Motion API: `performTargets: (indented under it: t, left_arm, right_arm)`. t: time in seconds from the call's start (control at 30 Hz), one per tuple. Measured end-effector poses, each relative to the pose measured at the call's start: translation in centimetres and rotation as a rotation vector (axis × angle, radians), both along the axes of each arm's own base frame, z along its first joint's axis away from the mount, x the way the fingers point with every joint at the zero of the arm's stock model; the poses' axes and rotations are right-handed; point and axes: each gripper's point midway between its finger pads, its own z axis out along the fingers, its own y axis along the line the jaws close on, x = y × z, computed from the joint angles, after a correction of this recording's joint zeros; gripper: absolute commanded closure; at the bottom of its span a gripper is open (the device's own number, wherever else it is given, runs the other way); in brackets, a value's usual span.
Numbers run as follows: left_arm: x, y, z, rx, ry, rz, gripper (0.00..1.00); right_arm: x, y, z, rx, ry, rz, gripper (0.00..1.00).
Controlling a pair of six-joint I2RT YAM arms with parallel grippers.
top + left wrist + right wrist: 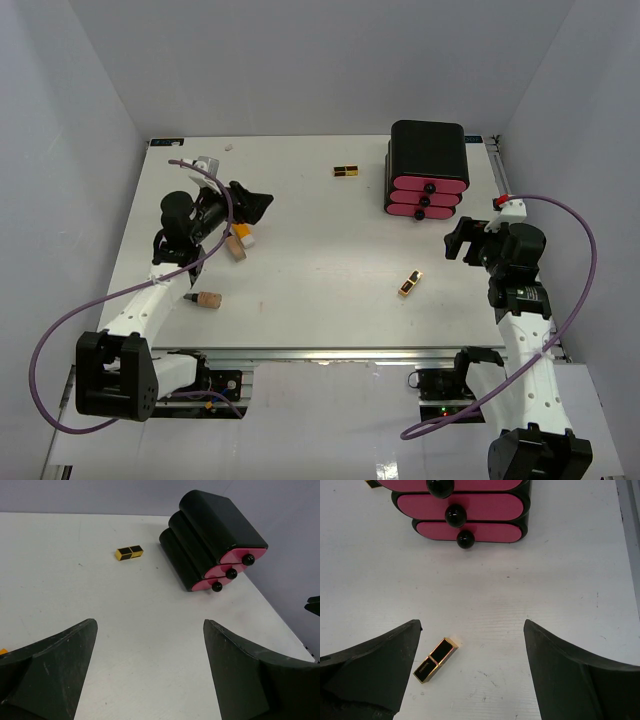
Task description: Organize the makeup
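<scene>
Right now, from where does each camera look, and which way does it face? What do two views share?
Top external: above and behind the bases, looking down on the table; the left arm and right arm show.
Left wrist: on the left arm, facing across the table toward the black box with pink drawers; its own fingers show.
Right wrist: on the right arm, facing down at a black-and-gold tube before the box; its own fingers show.
Shared: all three views show the box.
</scene>
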Motion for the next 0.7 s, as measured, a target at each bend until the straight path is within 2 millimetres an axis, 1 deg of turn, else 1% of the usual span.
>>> performTargets:
  t: [0.13,0.27,0.4,0.53,0.63,0.7]
  left_arm:
    - [-0.9,-1.2,-0.2,0.005,0.008,-0.061,0.02]
    - [-2.3,-3.4,-0.9,0.018,0.035,-0.144,0.02]
    - [-3.5,-5.3,-0.9,0.031,0.045,-0.216,0.02]
    - [-4.2,-6.3,-0.8,0.033,0.048,-0.253,0.02]
    - [-4.6,-6.9,-1.0,0.035,0.056,-0.271,0.02]
    - [-4.8,-7.2,-1.1,0.036,0.06,-0.282,0.02]
  right_arm:
    - [0.0,0.1,-0.2,0.003,0.009,0.005,0.1]
    - [-0.1,0.7,-0.1,-0.008,0.001,0.059,0.1]
    - [-0.5,2.5,-0.3,-0.036,-0.006,0.208,0.1]
    - [-0.9,4.5,-0.3,-0.051,0.032,0.397,0.1]
    - [-0.7,5.8,0.5,-0.018,0.05,0.496,0.1]
    - [-0.1,6.4,1.3,0.023,0.057,0.528,0.1]
